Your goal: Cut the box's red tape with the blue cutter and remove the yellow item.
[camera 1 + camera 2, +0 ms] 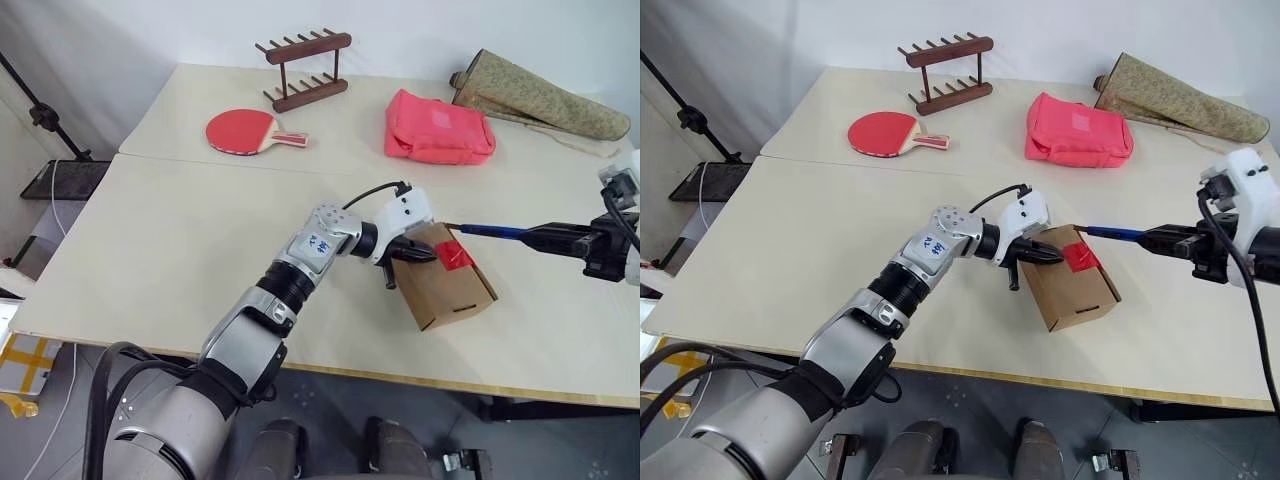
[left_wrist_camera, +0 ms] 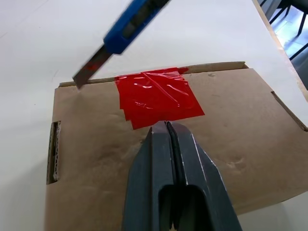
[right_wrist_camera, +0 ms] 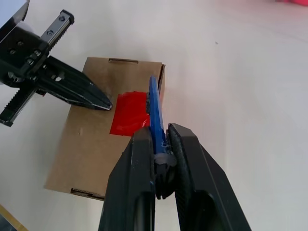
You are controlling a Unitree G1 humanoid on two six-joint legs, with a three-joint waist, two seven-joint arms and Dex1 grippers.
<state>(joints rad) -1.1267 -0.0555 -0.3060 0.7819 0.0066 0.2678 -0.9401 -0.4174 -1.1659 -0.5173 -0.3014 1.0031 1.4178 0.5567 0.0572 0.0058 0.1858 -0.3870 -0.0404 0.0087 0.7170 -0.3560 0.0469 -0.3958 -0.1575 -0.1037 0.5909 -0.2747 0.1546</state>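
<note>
The brown cardboard box lies near the table's front edge with the red tape across its flap edge. My left gripper is shut, and its tips rest on the lid right at the tape's near edge. My right gripper is shut on the blue cutter, reaching in from the right. The cutter's blade tip hangs over the flap edge beside the tape; I cannot tell if it touches. The yellow item is below the table's left front corner.
At the back of the table are a red paddle, a wooden rack, a pink pouch and a rolled beige mat. The table's front edge runs just below the box.
</note>
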